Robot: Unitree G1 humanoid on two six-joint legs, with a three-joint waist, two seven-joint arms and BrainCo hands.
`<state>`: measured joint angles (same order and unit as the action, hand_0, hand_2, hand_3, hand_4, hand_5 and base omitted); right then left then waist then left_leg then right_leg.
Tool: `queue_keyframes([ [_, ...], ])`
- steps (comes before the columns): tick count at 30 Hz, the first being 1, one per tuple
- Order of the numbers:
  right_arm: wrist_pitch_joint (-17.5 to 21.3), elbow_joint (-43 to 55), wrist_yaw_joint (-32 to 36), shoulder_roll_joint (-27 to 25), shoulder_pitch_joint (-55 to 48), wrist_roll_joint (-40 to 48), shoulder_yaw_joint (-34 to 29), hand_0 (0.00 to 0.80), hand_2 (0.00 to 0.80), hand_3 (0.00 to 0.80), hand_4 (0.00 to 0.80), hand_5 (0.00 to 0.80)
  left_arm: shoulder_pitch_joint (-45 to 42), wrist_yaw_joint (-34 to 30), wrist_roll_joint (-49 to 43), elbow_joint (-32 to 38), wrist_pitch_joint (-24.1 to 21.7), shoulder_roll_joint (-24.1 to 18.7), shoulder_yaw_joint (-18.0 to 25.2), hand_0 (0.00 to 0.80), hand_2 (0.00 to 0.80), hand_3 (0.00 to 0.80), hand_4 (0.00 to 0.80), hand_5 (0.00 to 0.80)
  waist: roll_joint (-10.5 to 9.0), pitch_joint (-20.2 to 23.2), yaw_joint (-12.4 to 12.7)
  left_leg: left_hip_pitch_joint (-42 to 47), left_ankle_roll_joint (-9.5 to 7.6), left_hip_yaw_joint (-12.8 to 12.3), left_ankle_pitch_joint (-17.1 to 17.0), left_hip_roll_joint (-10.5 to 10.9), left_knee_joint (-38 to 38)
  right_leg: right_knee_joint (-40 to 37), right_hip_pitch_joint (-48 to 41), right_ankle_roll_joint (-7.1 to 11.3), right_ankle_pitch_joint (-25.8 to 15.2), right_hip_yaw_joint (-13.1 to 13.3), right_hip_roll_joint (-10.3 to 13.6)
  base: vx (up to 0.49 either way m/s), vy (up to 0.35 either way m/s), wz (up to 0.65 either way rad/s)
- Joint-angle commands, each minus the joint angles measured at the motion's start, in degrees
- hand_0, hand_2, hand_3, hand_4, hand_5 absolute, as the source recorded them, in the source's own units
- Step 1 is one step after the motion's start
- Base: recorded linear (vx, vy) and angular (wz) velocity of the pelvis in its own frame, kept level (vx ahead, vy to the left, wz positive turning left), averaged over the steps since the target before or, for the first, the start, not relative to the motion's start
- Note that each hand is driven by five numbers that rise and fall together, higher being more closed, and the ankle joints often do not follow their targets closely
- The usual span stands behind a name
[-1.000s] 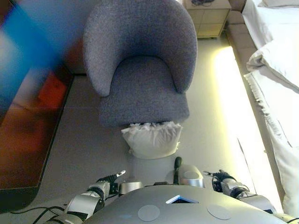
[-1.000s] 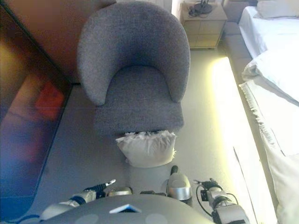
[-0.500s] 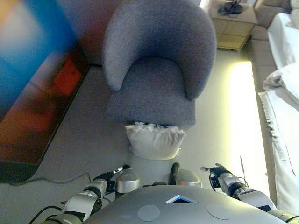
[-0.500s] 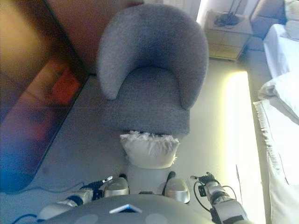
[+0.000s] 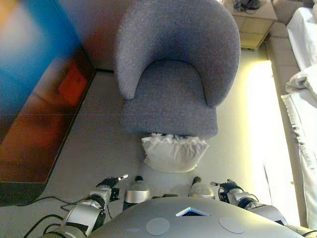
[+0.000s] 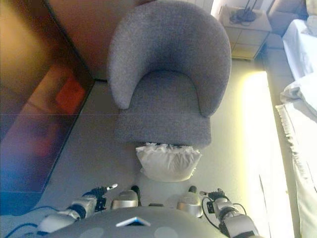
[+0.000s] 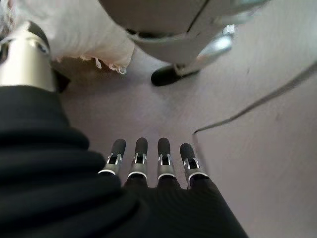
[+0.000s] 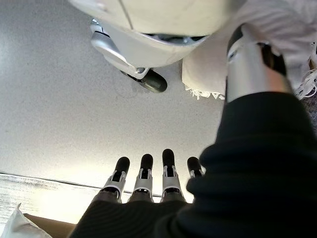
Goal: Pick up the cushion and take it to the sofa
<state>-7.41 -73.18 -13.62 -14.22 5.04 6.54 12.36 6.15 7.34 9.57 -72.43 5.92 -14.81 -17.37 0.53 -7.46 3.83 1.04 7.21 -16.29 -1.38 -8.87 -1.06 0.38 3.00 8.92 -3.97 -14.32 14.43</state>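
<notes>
A white frilled cushion (image 5: 174, 153) lies on the floor against the front of a grey armchair (image 5: 171, 94). It also shows in the right eye view (image 6: 168, 162) and partly in both wrist views (image 7: 89, 34) (image 8: 208, 64). My left hand (image 5: 110, 184) hangs low at the view's lower left, open and empty, fingers straight (image 7: 141, 158). My right hand (image 5: 229, 188) hangs low at the lower right, open and empty, fingers straight (image 8: 146, 173). Both hands are short of the cushion and to its sides.
A dark reflective panel (image 5: 34, 99) stands along the left. A bedside cabinet (image 5: 252, 20) stands at the back right. A bed with white sheets (image 5: 304, 84) runs along the right edge. A strip of light (image 5: 260, 124) lies on the floor beside it.
The whole picture has shifted, so the camera has moved. Armchair and cushion sit further right in view. Both hands hang much as before.
</notes>
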Motion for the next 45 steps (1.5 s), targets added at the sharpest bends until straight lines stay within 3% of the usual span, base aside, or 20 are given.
queue_keyframes([
  [1, 2.81, 1.68, -3.52, -2.86, 7.11, 3.32, 1.04, 0.0, 0.0, 0.0, 0.0, 0.0, 6.87, 4.47, 1.51, 0.7, -4.26, -0.87, -1.0, 0.0, 0.0, 0.0, 0.0, 0.0, -0.36, -6.82, -1.66, -12.08, 0.65, 5.55, 0.45, -4.52, -8.36, 4.27, 0.88, 3.56, 1.64, 1.98, 6.89, -0.203, -0.233, -0.27],
  [6, 5.15, 3.03, -8.75, -5.34, 15.16, 5.2, 2.38, 0.0, 0.0, 0.0, 0.0, 0.0, 14.06, 10.81, 5.7, 5.23, -9.86, -1.36, -2.87, 0.0, 0.0, 0.0, 0.0, 0.0, 0.66, -13.79, -3.88, -22.83, 3.01, 8.18, -0.27, -6.52, -13.37, 7.51, 12.29, 3.3, 1.23, 5.39, 6.33, -0.227, -0.13, -0.18],
  [12, 8.33, 5.08, -13.91, -8.34, 26.14, 4.8, 3.88, 0.0, 0.0, 0.0, 0.0, 0.0, 23.06, 16.73, 13.25, 8.9, -12.65, -3.14, -2.9, 0.0, 0.0, 0.0, 0.0, 0.0, 1.35, -20.39, -5.43, -31.31, 2.8, 10.1, -1.5, -4.67, -14.42, 12.95, 24.9, 2.6, 1.15, 7.54, 4.72, -0.186, -0.011, -0.3],
  [14, 9.4, 5.66, -15.38, -8.65, 29.23, 4.48, 4.74, 0.0, 0.0, 0.0, 0.0, 0.0, 25.71, 21.6, 15.44, 8.43, -14.26, -1.01, -3.26, 0.0, 0.0, 0.0, 0.0, 0.0, 1.13, -22.23, -5.37, -34.45, 2.38, 10.7, -1.73, -3.99, -15.14, 14.43, 28.65, 2.12, 1.25, 7.5, 4.01, -0.15, -0.023, -0.18],
  [17, 8.86, 9.1, -19.07, -9.71, 31.66, 3.4, 5.85, 0.0, 0.0, 0.0, 0.0, 0.0, 28.17, 25.1, 15.26, 9.79, -16.04, -1.25, -2.19, 0.0, 0.0, 0.0, 0.0, 0.0, 1.92, -22.33, -5.34, -39.73, 2.31, 11.39, -3.08, -3.12, -14.31, 15.75, 34.74, 1.78, 0.92, 7.59, 3.7, -0.059, 0.048, -0.04],
  [20, 14.73, 8.46, -18.1, -12.73, 31.65, 3.66, 4.05, 0.0, 0.0, 0.0, 0.0, 0.0, 29.85, 26.78, 19.14, 12.43, -17.54, -2.28, -0.76, 0.0, 0.0, 0.0, 0.0, 0.0, 2.38, -22.33, -5.74, -43.91, 1.88, 11.41, -2.81, -1.64, -15.13, 15.78, 39.57, 1.45, 0.07, 8.09, 3.3, -0.037, 0.107, 0.05],
  [22, 15.84, 8.17, -18.55, -14.07, 32.99, 2.7, 4.56, 0.0, 0.0, 0.0, 0.0, 0.0, 31.0, 26.77, 20.77, 12.4, -19.07, -2.66, -0.1, 0.0, 0.0, 0.0, 0.0, 0.0, 2.83, -22.33, -5.74, -45.94, 1.73, 11.59, -2.78, -1.16, -15.64, 16.26, 41.99, 1.44, -0.12, 8.04, 3.69, 0.002, 0.131, 0.1],
  [29, 12.73, 12.71, -23.51, -15.44, 40.74, 0.56, 7.59, 0.0, 0.0, 0.0, 0.0, 0.0, 36.31, 28.75, 30.32, 13.58, -22.75, -5.46, 2.38, 0.0, 0.0, 0.0, 0.0, 0.0, 3.02, -22.33, -4.12, -57.86, 0.93, 12.84, -4.1, -0.72, -17.39, 19.76, 53.63, 1.21, -0.54, 8.16, 4.28, -0.029, 0.074, 0.14],
  [34, 13.7, 16.25, -26.74, -16.78, 43.07, -0.41, 8.26, 0.0, 0.0, 0.0, 0.0, 0.0, 36.29, 29.45, 30.29, 15.91, -24.12, -7.06, 4.28, 0.0, 0.0, 0.0, 0.0, 0.0, 2.45, -22.33, -2.78, -66.57, 0.3, 14.44, -4.12, -1.25, -19.7, 24.25, 61.88, 0.66, 0.57, 8.86, 4.55, -0.005, 0.014, 0.21],
  [35, 18.08, 17.68, -27.78, -16.82, 42.32, -3.75, 8.49, 0.0, 0.0, 0.0, 0.0, 0.0, 35.68, 24.63, 31.69, 15.39, -28.21, -6.84, 4.6, 0.0, 0.0, 0.0, 0.0, 0.0, 2.19, -22.33, -2.82, -68.43, 0.03, 15.17, -3.68, -0.88, -20.84, 25.64, 63.4, 0.41, 1.18, 9.07, 4.09, -0.033, 0.014, 0.25],
  [36, 17.25, 17.34, -29.87, -16.8, 42.28, -3.23, 8.86, 0.0, 0.0, 0.0, 0.0, 0.0, 34.79, 24.81, 30.55, 15.57, -31.36, -6.23, 3.89, 0.0, 0.0, 0.0, 0.0, 0.0, 2.1, -22.33, -2.72, -69.95, -0.08, 15.53, -3.52, -0.77, -21.36, 26.06, 64.91, 0.47, 1.16, 9.13, 4.3, -0.045, 0.008, 0.32],
  [37, 19.26, 17.76, -30.55, -16.8, 40.79, -3.6, 8.27, 0.0, 0.0, 0.0, 0.0, 0.0, 33.73, 28.79, 27.22, 15.43, -31.04, -6.03, 4.12, 0.0, 0.0, 0.0, 0.0, 0.0, 2.0, -22.33, -2.68, -71.43, -0.16, 16.17, -3.19, -0.45, -22.27, 27.06, 66.19, 0.48, 1.33, 9.38, 4.22, -0.03, -0.013, 0.39],
  [38, 21.4, 18.89, -31.15, -16.66, 39.29, -3.87, 7.8, 0.0, 0.0, 0.0, 0.0, 0.0, 32.35, 29.1, 25.64, 16.78, -34.11, -5.84, 3.4, 0.0, 0.0, 0.0, 0.0, 0.0, 1.94, -22.33, -2.57, -72.83, -0.39, 16.52, -3.01, -0.49, -22.66, 27.41, 67.49, 0.68, 1.37, 9.44, 4.55, -0.011, -0.007, 0.37],
  [39, 43.04, 20.44, -21.14, -16.84, 38.27, 1.85, 7.76, 0.0, 0.0, 0.0, 0.0, 0.0, 31.32, 30.31, 22.92, 19.3, -35.18, -5.84, 3.04, 0.0, 0.0, 0.0, 0.0, 0.0, 1.85, -22.33, -2.37, -74.18, -0.47, 16.81, -2.68, -0.43, -23.25, 27.94, 68.64, 0.74, 1.66, 9.52, 4.6, -0.01, 0.008, 0.32],
  [40, 40.36, 26.02, -22.91, -15.57, 37.45, -1.64, 6.94, 0.0, 0.0, 0.0, 0.0, 0.0, 31.0, 31.57, 21.81, 21.34, -36.63, -5.89, 2.18, 0.0, 0.0, 0.0, 0.0, 0.0, 1.82, -22.33, -2.25, -75.73, -0.42, 17.24, -2.59, -0.05, -23.58, 28.32, 69.89, 0.8, 1.9, 9.66, 4.23, -0.023, 0.029, 0.25],
  [41, 26.29, 27.75, -28.76, -15.94, 36.45, -6.92, 6.95, 0.0, 0.0, 0.0, 0.0, 0.0, 30.38, 32.85, 20.36, 23.63, -38.0, -5.57, 2.16, 0.0, 0.0, 0.0, 0.0, 0.0, 1.82, -22.33, -2.23, -77.18, -0.31, 17.53, -2.37, 0.38, -24.37, 28.84, 71.24, 0.99, 1.84, 10.02, 3.98, -0.033, 0.045, 0.23],
  [42, 24.47, 25.71, -29.8, -17.13, 35.67, -4.76, 7.38, 0.0, 0.0, 0.0, 0.0, 0.0, 30.0, 34.01, 18.01, 25.38, -38.56, -5.5, 2.28, 0.0, 0.0, 0.0, 0.0, 0.0, 1.78, -22.33, -2.18, -78.2, -0.4, 17.59, -2.16, 0.34, -25.07, 29.48, 72.26, 1.22, 1.71, 10.27, 4.08, -0.016, 0.031, 0.14],
  [43, 29.93, 23.92, -27.45, -17.71, 34.65, -6.75, 6.81, 0.0, 0.0, 0.0, 0.0, 0.0, 30.26, 34.5, 15.97, 26.1, -39.54, -6.03, 2.15, 0.0, 0.0, 0.0, 0.0, 0.0, 1.55, -22.33, -2.27, -79.24, -0.5, 17.66, -1.95, 0.03, -25.56, 30.1, 73.01, 1.38, 1.86, 10.26, 4.13, 0.006, 0.003, 0.04],
  [45, 30.94, 27.59, -24.55, -19.27, 34.61, -5.68, 8.71, 0.0, 0.0, 0.0, 0.0, 0.0, 32.26, 34.04, 13.69, 27.63, -39.95, -7.63, 0.92, 0.0, 0.0, 0.0, 0.0, 0.0, 0.66, -22.33, -2.49, -81.06, -0.69, 17.96, -1.56, -0.26, -26.46, 30.71, 74.16, 1.58, 2.06, 10.0, 4.27, 0.0, 0.0, 0.0],
])
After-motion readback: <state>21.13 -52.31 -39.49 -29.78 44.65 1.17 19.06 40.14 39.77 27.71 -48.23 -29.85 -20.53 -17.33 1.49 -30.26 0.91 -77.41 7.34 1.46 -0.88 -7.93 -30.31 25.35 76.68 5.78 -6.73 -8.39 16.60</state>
